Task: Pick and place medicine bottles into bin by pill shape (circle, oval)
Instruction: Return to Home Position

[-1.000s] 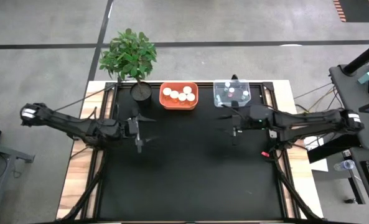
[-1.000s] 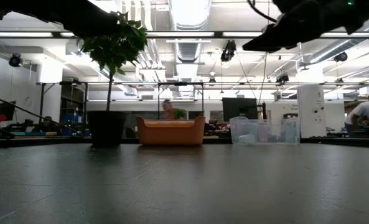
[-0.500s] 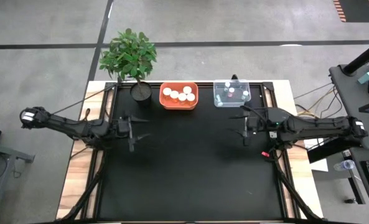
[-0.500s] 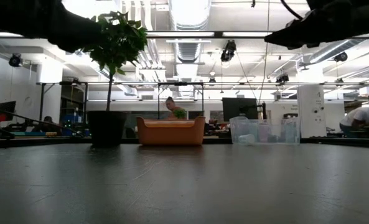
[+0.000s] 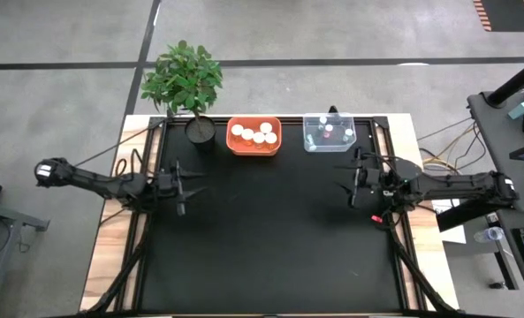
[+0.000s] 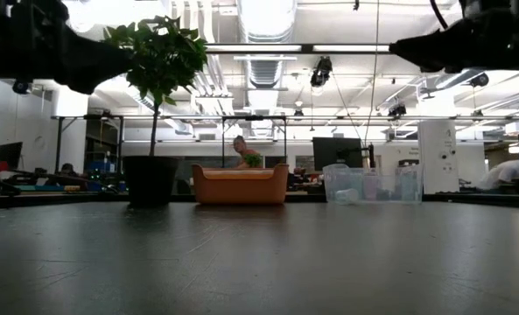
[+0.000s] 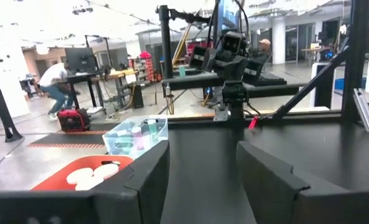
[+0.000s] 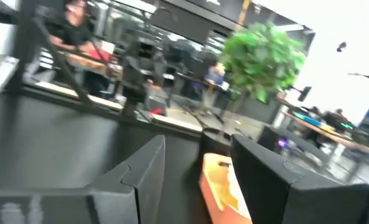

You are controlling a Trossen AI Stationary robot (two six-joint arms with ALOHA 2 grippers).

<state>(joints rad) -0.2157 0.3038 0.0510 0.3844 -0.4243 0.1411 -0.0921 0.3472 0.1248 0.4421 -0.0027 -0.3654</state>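
Observation:
The medicine bottles stand in two bins at the table's far edge. White-capped ones (image 5: pixel 253 134) fill the orange bin (image 5: pixel 254 147). Tinier ones (image 5: pixel 328 132) stand in the clear bin (image 5: pixel 349 140). My left gripper (image 5: pixel 180 187) hovers open over the left part of the black mat, with nothing between its fingers (image 7: pixel 203 155). My right gripper (image 5: pixel 354 181) hovers open over the right part, also with nothing in it (image 8: pixel 196 155). Both are well above the table and nearer than the bins.
A potted green plant (image 5: pixel 184 79) stands at the far left corner, its pot (image 5: pixel 201 130) beside the orange bin. The black mat (image 5: pixel 270 238) covers the table. In the low view, people and desks show in the room behind the bins (image 6: pixel 240 185).
My left gripper has drawn back toward the table's left edge, and my right gripper toward the right edge. The left one has come down lower, while the right one stays at about the same height. The bins and bottles have kept still.

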